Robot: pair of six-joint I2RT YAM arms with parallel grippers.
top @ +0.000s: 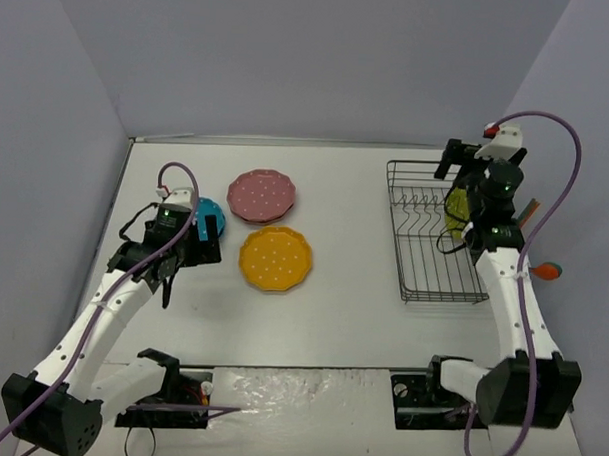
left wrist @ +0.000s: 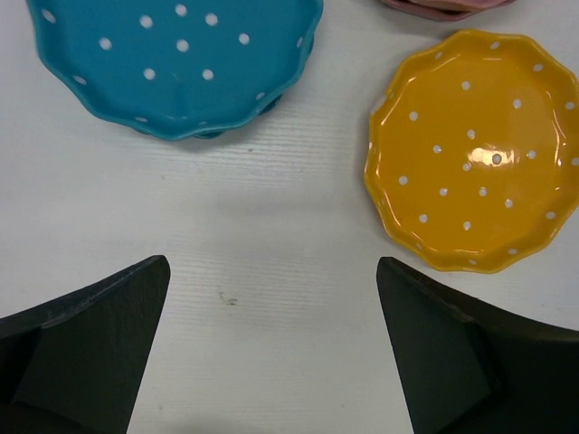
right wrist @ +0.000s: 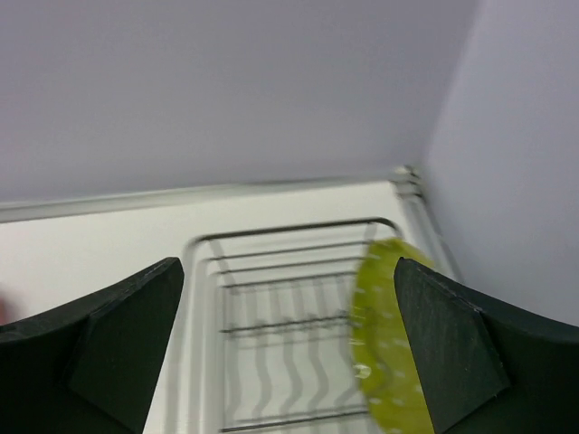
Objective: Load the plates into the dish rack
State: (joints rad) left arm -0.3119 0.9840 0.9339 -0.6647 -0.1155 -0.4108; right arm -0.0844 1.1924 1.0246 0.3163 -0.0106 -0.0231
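Scene at the table [top: 341,319], as seen from above it. The left gripper [left wrist: 271,262] hangs low over bare tabletop with its fingers spread wide and nothing between them. A blue plate [left wrist: 176,63] lies flat just ahead of it and to its left, and an orange-yellow plate [left wrist: 470,149] lies flat ahead and to its right. The gap between the two plates lines up with the gap in the fingers. A pink plate [top: 262,195] sits beyond both, close to the orange-yellow one. Being round, the plates have no long axis, so any grasp would probably have to take a scalloped rim, and the blue rim is the nearest. The left arm is far closer to these three plates than the right. The dish rack [top: 433,268] stands well apart on the right side of the table, its length running from near to far. A yellow-green plate [right wrist: 384,344] stands on edge in it toward its right side, blurred in the wrist view. The right gripper [right wrist: 288,271] is above the rack, its fingers parted and clamped on nothing. Tines to the left of the standing plate look free. A broad stretch of open table separates the flat plates from the rack, while a side wall stands close on the left and another just right of the rack.
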